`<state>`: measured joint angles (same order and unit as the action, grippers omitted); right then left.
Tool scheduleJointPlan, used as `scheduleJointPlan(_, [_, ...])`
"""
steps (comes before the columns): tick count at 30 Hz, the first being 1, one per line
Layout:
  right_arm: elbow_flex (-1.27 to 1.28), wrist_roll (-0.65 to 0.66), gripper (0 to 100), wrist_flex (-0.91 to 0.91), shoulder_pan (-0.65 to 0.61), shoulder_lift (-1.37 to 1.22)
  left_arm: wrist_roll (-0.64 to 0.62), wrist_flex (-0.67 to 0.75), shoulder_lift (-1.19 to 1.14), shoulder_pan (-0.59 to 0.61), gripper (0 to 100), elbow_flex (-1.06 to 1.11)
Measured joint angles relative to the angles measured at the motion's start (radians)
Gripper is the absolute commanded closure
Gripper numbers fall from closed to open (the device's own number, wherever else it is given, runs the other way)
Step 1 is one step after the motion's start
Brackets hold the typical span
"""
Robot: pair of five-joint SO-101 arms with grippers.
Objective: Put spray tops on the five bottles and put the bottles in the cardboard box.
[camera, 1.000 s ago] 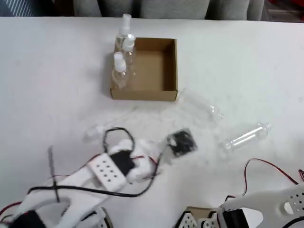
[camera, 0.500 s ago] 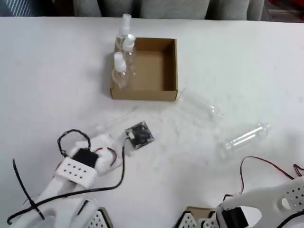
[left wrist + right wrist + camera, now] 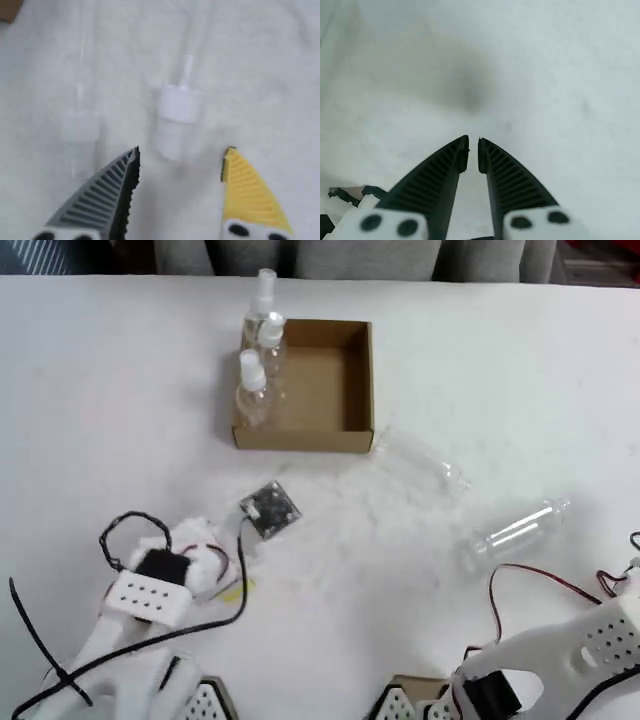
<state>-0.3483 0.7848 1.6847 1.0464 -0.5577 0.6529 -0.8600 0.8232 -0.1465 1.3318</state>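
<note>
before the box (image 3: 300, 438), on the white table (image 3: 100, 390), a white spray top (image 3: 176, 120) is lying with its thin tube pointing away from the left gripper (image 3: 182, 148). a second spray top (image 3: 79, 130) is lying just beside it. the left gripper is hanging low over the first top with its fingers standing wide apart, the grey finger (image 3: 107, 195) on one side of the top and the yellow finger (image 3: 250, 195) on the other. the second top is lying outside the grey finger.

inside the box, along its left wall, a capped bottle (image 3: 252, 388) and another capped bottle (image 3: 270, 340) are standing upright. a third capped bottle (image 3: 264, 292) is standing at the box's back left corner; whether it is inside i cannot tell. off the box's front right corner a clear bottle (image 3: 425, 462) is lying on its side, and farther out from the box another clear bottle (image 3: 520, 528) is lying too, apart from the first.

the left arm (image 3: 150, 590) is sitting in front of the box to its left, the right arm (image 3: 560, 660) well in front to its right. the right gripper (image 3: 473, 139) is hanging over bare table, its fingers drawn almost together and gripping nothing.
</note>
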Motion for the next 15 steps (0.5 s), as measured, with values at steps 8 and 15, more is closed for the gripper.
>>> scheduleJointPlan(8, [0.000, -0.002, 98.2, 0.005, 0.000, 0.000, -0.196, -0.060, 0.000, 0.023, 72, -0.086])
scheduleJointPlan(15, [0.000, -0.002, 98.2, 0.005, 0.000, 0.000, -0.502, -0.259, 0.000, 0.015, 92, -0.276])
